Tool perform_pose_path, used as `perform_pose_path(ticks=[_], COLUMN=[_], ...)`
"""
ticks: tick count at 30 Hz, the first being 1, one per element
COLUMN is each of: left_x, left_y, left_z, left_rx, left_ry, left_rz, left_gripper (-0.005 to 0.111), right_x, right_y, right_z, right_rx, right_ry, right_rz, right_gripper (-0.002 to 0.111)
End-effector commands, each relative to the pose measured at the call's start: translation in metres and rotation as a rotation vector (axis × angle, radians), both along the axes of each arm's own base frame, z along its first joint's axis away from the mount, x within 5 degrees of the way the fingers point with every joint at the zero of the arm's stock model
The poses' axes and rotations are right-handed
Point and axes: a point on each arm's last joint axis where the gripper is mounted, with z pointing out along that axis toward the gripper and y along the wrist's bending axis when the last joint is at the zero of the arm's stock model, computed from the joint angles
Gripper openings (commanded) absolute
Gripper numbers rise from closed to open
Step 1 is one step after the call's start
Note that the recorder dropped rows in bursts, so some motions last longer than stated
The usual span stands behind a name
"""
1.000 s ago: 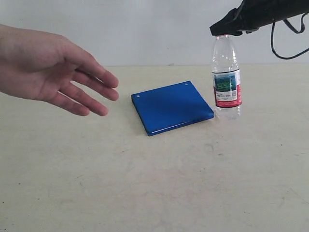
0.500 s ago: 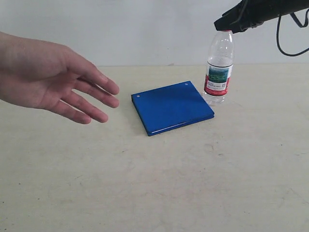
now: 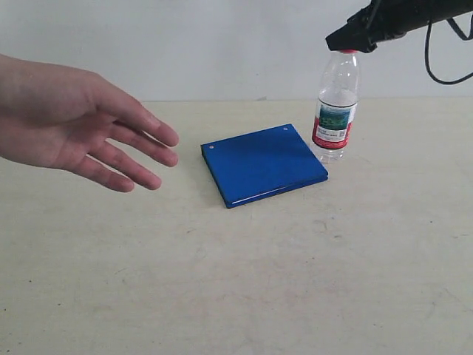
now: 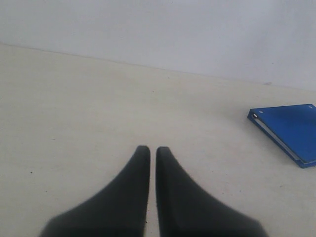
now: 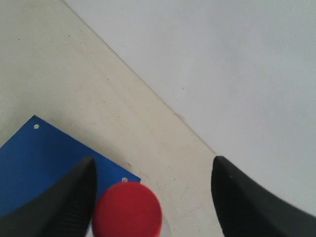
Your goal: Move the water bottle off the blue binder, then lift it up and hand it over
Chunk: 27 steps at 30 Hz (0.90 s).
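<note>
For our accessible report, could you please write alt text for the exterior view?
A water bottle stands on a table beside a blue binder, a black gripper at its top. An open hand hovers at left.

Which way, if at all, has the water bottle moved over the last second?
Yes. In the exterior view the water bottle has gone back and slightly left, from beside the right corner of the blue binder to behind it.

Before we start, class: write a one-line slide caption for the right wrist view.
Right gripper open around the red cap of the water bottle, the blue binder lying on the table nearby.
</note>
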Motion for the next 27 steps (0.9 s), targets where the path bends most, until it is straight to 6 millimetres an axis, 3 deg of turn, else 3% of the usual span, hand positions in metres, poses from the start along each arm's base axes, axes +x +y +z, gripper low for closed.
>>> perform_pose_path(ticks=[1, 2, 4, 8, 12, 15, 19, 27], left_x=[0.000, 0.000, 0.000, 0.000, 0.000, 0.000, 0.000, 0.000], left_y=[0.000, 0.000, 0.000, 0.000, 0.000, 0.000, 0.000, 0.000], left_z=[0.000, 0.000, 0.000, -0.001, -0.001, -0.001, -0.001, -0.001], left_rx=[0.006, 0.006, 0.006, 0.006, 0.006, 0.006, 0.006, 0.006], left_ry=[-0.003, -0.003, -0.003, -0.001, -0.001, -0.001, -0.001, -0.001], left_rz=[0.003, 0.003, 0.003, 0.002, 0.002, 0.002, 0.002, 0.002], left_gripper=[0.005, 0.005, 0.005, 0.005, 0.005, 0.005, 0.005, 0.005], right_x=[-0.016, -0.027, -0.046, -0.066, -0.078, -0.079, -0.072, -0.032], right_y=[-0.004, -0.001, 0.013, 0.069, 0.129, 0.155, 0.169, 0.178], right_z=[0.050, 0.072, 0.094, 0.091, 0.065, 0.035, 0.005, -0.063], right_rx=[-0.004, 0.053, 0.149, 0.137, 0.076, -0.028, -0.069, 0.005], right_ry=[-0.130, -0.148, -0.120, -0.051, 0.101, 0.199, 0.294, 0.345], right_rz=[-0.029, -0.030, 0.045, 0.252, 0.339, 0.359, 0.309, 0.068], right_gripper=[0.059, 0.059, 0.059, 0.059, 0.055, 0.033, -0.001, 0.000])
